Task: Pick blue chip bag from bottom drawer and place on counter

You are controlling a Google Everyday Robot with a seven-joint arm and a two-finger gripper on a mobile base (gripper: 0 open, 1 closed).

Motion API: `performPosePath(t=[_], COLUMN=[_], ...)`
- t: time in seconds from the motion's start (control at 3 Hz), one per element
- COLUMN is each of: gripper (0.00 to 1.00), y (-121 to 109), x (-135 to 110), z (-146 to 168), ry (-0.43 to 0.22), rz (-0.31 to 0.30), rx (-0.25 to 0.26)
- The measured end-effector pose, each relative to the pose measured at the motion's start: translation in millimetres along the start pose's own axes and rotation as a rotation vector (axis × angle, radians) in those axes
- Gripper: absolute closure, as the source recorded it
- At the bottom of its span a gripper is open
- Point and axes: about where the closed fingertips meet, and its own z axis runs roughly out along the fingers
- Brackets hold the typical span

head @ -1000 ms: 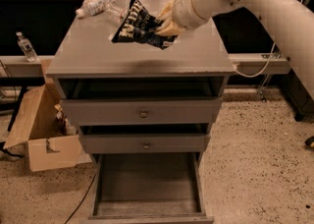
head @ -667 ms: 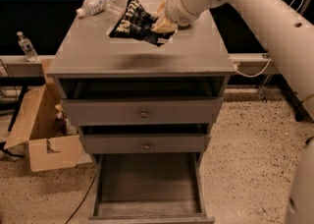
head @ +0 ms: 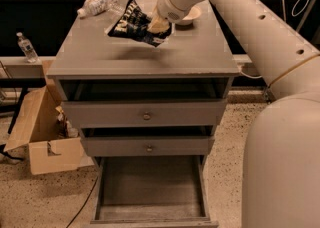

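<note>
Carried slightly leftward, the gripper [head: 159,22] hangs over the rear of the table [head: 200,57], jaws opening at the right edge of the blue chip bag [head: 131,21], letting it go. Bag judged light, crumply, slippery foil; grip a sealed edge.

text: white lettering on dark blue crumpled foil chip bag [head: 131,22], too unclear to read | bottle: clear plastic bottle [head: 97,3] lying at the rear of the flat grey desk top [head: 150,57], print not legible | holder: tool [head: 159,24] over the desk's rear, opening at the bag's right edge | readable texts: 0
</note>
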Motion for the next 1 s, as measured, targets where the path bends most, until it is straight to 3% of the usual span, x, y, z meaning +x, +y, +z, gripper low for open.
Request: performPosePath(t=[0.33, 0.67, 1.0], gripper=[0.2, 0.0, 0.0], y=[-4, -6, -14], x=[1, 2, 7], z=[8, 11, 0], ry=[0.02, 0.025, 0.027], rz=[0.024, 0.037, 0.054], rx=[-0.022, -0.035, -0.02])
